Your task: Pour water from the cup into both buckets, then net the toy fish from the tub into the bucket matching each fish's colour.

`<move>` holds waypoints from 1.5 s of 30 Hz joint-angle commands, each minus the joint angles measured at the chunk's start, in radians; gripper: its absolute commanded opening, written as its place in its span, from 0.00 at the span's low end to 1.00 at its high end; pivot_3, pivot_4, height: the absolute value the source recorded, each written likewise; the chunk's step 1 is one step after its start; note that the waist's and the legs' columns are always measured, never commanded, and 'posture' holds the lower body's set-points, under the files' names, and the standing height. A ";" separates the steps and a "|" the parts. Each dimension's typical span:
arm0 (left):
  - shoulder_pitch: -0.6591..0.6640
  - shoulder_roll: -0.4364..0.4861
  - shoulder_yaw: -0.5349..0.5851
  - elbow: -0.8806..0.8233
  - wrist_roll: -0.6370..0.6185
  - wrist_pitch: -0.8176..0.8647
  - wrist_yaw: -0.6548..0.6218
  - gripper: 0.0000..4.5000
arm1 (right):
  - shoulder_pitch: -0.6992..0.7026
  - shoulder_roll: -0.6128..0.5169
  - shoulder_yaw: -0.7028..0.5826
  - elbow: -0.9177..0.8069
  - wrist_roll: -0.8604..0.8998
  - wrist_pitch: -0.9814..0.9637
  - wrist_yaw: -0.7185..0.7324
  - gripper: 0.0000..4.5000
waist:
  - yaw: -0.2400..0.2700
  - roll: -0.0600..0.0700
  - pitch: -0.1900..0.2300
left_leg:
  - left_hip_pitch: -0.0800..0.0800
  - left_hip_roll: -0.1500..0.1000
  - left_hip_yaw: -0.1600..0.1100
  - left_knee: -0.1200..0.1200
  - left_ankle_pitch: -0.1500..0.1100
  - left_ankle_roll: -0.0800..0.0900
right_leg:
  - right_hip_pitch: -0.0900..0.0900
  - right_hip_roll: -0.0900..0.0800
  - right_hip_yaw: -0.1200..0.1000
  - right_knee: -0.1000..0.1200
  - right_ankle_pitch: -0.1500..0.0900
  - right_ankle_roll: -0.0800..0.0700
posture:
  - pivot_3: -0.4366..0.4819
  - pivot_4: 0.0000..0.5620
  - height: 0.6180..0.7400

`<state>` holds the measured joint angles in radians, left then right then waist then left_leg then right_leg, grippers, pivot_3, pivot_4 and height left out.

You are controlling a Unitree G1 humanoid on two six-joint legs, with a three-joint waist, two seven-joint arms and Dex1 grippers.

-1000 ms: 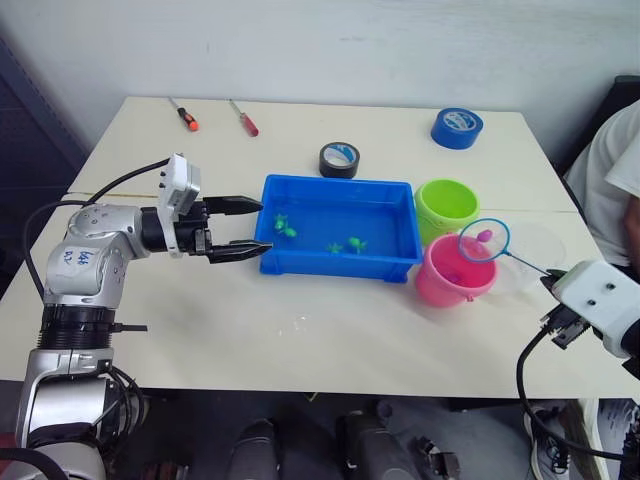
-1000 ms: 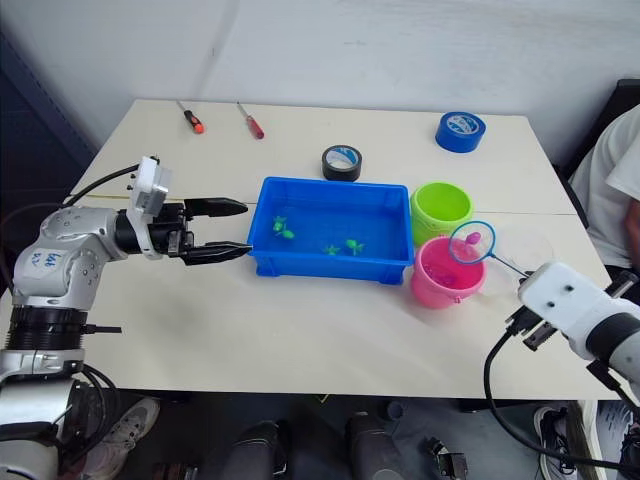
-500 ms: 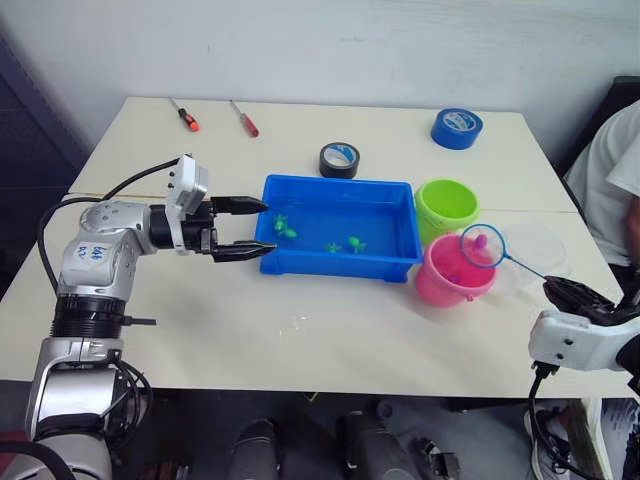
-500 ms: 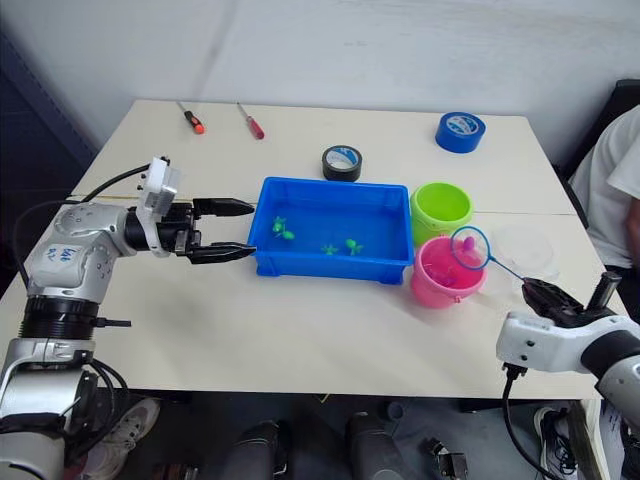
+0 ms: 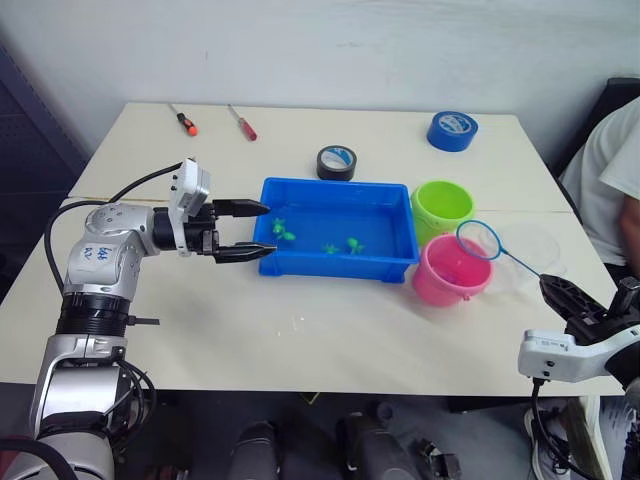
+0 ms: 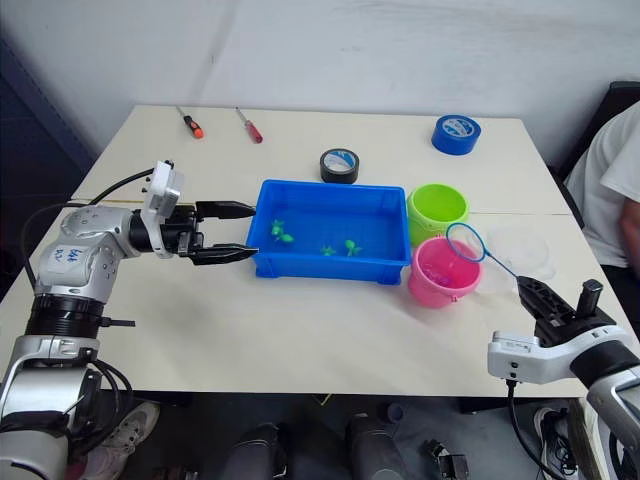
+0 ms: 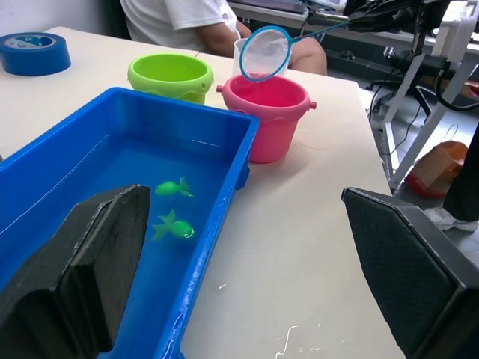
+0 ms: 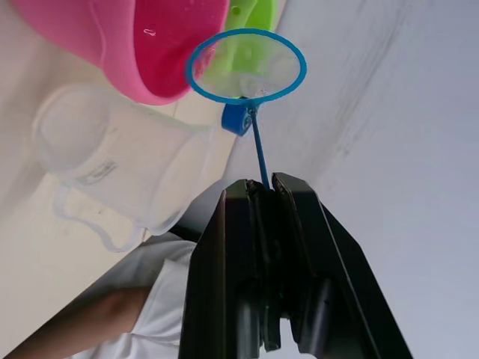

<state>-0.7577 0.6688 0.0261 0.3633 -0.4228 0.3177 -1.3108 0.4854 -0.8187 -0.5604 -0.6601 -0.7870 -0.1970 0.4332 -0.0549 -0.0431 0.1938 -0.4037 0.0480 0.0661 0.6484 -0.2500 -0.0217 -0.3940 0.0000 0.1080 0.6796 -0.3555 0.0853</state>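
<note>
Hanging over the pink bucket (image 5: 453,272), the net (image 5: 479,240) shows an empty blue hoop on a thin stick. Right gripper (image 8: 262,196) pinches that stick tight. Left gripper (image 5: 254,231) gapes wide at the tub's (image 5: 338,264) end, holding nothing.

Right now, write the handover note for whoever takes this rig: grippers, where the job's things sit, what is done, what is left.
Right gripper: shut on the net's handle, the net held above the pink bucket, nothing in its hoop.
Left gripper: open, empty, at the blue tub's left end.
Clear cup: on the table right of the pink bucket, looks empty. Lime green bucket: just behind the pink one, at the tub's right end.
Done: pouring seems finished; whether pink fish lie in the pink bucket cannot be told.
Left: green toy fish remain in the tub's water; net them into the green bucket.
</note>
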 commanded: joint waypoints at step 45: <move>0.348 0.138 0.244 -0.381 -0.105 0.156 0.266 0.99 | -1.175 0.018 0.885 0.464 0.394 0.698 0.521 0.00 | -0.029 0.000 0.000 | -0.002 0.000 -0.003 -0.001 0.000 0.002 | -0.002 -0.007 -0.005 0.003 -0.001 -0.002 | 0.48 0.27 0.95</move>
<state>-0.4138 0.7988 0.2341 0.0232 -0.5026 0.4719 -1.0530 -0.6920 -0.7856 0.3442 -0.1555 -0.3991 0.4883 0.9357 -0.0844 -0.0429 0.1942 -0.4055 0.0477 0.0635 0.6478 -0.2504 -0.0196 -0.3964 -0.0070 0.1030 0.6820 -0.3561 0.0837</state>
